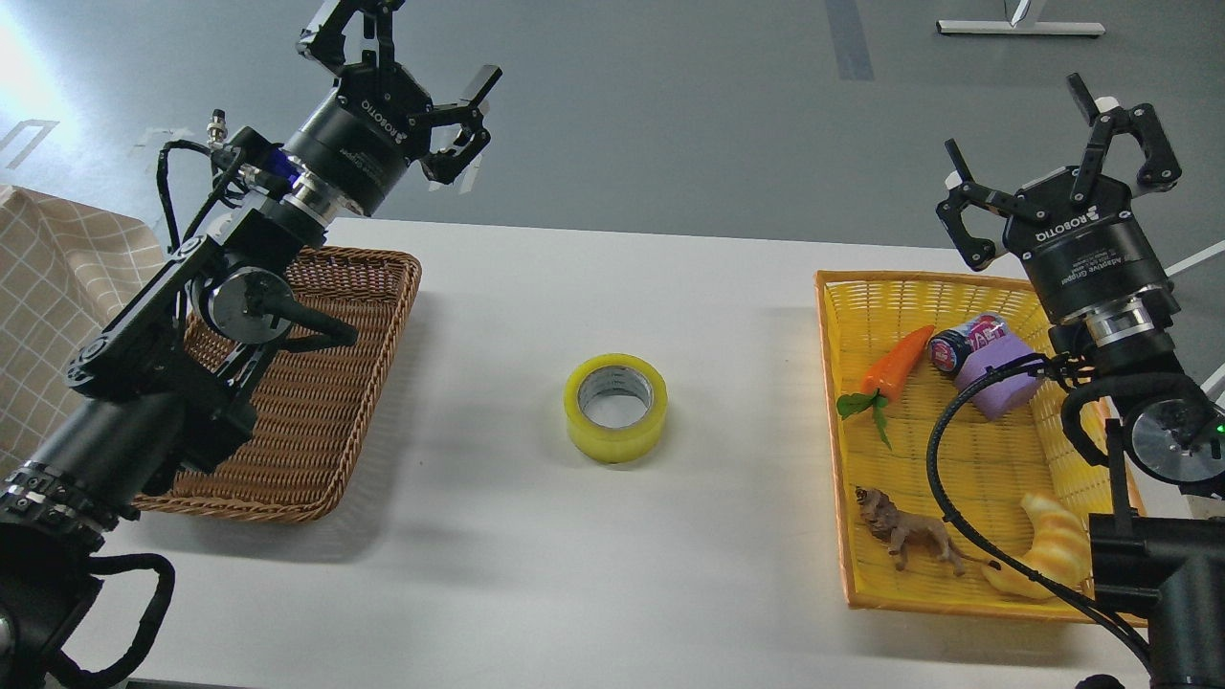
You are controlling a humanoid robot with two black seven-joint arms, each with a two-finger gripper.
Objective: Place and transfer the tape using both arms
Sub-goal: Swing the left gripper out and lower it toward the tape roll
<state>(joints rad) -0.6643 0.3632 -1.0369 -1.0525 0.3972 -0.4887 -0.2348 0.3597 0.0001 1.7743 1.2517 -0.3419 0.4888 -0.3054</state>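
Tape (615, 408): the yellow roll lies flat on the white table (536, 555), hole facing up, about midway between the two baskets and touching neither.
Left gripper (407, 72): raised above the far left of the table, beyond the brown basket; its fingers are spread apart and hold nothing.
Right gripper (1057, 158): raised above the far end of the yellow basket; its fingers are also spread wide with nothing between them.
Brown basket (378, 316): woven wicker, on the left side of the table, partly covered by the left arm.
Yellow basket (842, 431): on the right side of the table, partly covered by the right arm and its cable.
Basket contents: a toy carrot (895, 364) with green leaves, a small can (967, 343) lying against a purple block (1000, 378), a toy lion (909, 536) and a croissant toy (1048, 550) at the near end.
Checked cloth (57, 287): at the far left edge, beside the brown basket.
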